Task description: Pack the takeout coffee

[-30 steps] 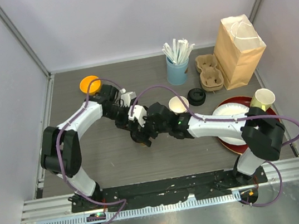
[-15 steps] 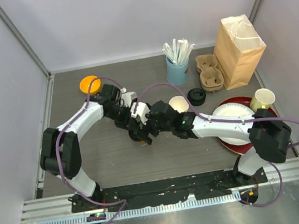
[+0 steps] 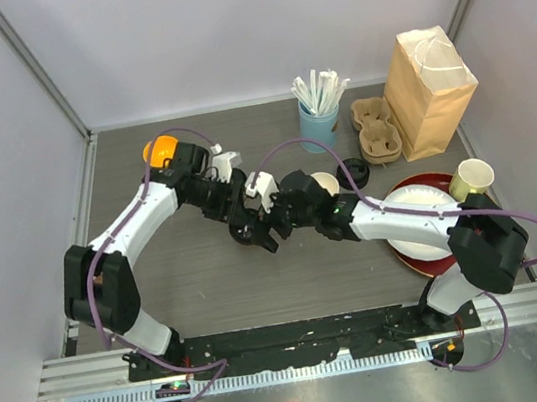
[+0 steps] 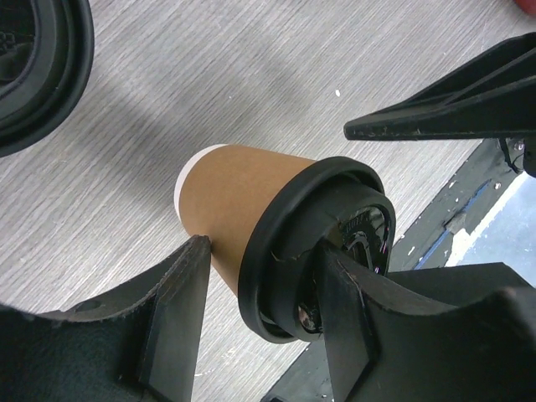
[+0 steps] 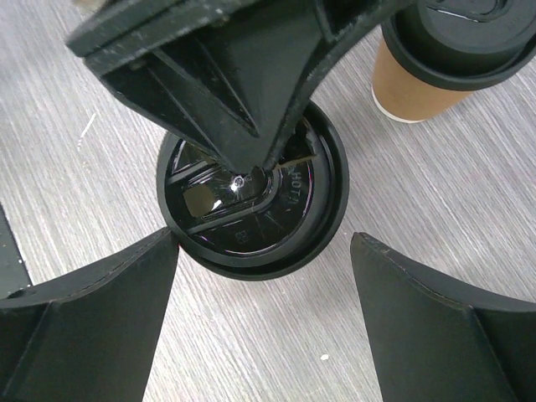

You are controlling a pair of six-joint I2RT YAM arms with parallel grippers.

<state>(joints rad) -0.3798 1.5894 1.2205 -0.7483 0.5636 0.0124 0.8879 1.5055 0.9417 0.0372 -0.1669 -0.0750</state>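
Left gripper (image 4: 264,247) is straddling a lidded coffee cup (image 4: 230,188) tilted mid-table. One finger is touching its wall and the other is crossing the lid; cannot tell if it is clamping. Right gripper (image 5: 264,239) is hanging over the same cup, spread wide, gripping nothing. A second lidded cup (image 5: 435,59) is standing just beside. Further right, an open cup (image 3: 322,185) is waiting unlidded. The carrier (image 3: 376,129) is looking unloaded, and the paper bag (image 3: 428,86) is hiding its inside. Judging by this, lidding is partly done and packing is not yet begun.
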